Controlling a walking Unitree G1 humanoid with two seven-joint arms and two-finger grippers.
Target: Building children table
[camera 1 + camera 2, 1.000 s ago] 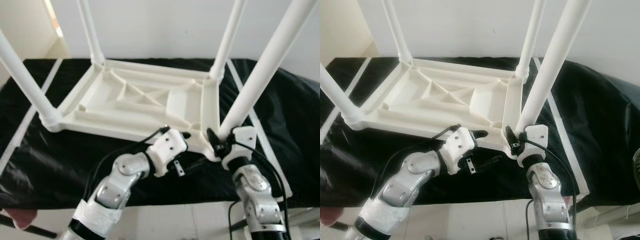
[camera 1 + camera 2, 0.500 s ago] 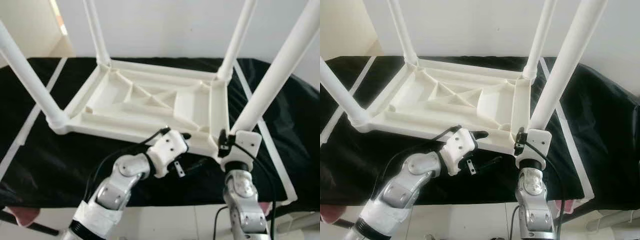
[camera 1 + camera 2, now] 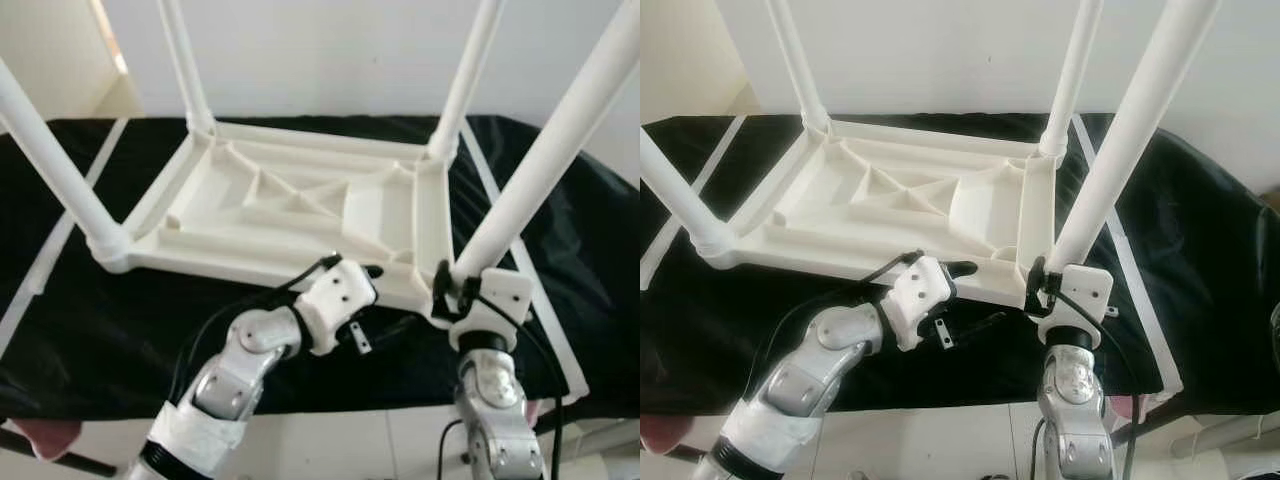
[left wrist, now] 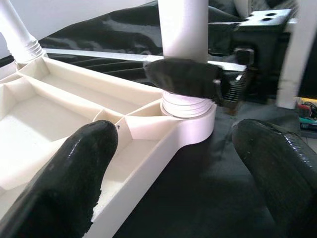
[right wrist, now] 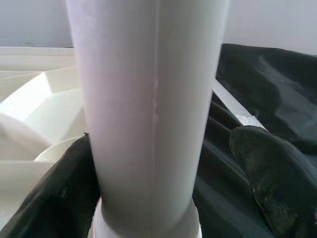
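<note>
White plastic children's table [image 3: 300,210] lies upside down on the black-cloth-covered counter [image 3: 90,330], ribbed underside up, four white tubular legs pointing up at its corners. White tape lines [image 3: 1118,250] run along the cloth at 3 and 9 o'clock of the table.

Right gripper [image 3: 1044,283] is at the table's near corner at 5 o'clock, at the base of the near-right white leg [image 3: 540,170]. Right wrist view: leg fills the space between the two black fingers [image 5: 267,183]; one finger sits close against the tube, the other stands slightly off it, so jaws bracket the leg but a firm clamp cannot be told.

Left gripper [image 4: 173,168] is at 6 o'clock of the table, just beside the near edge rail and pointing toward the same corner. Left wrist view: its jaws are spread wide, one finger over the white rail, the other over the black cloth, holding nothing; the leg's threaded collar [image 4: 188,106] and the right gripper's finger against it lie ahead.

Other three legs stand seated in their sockets.
</note>
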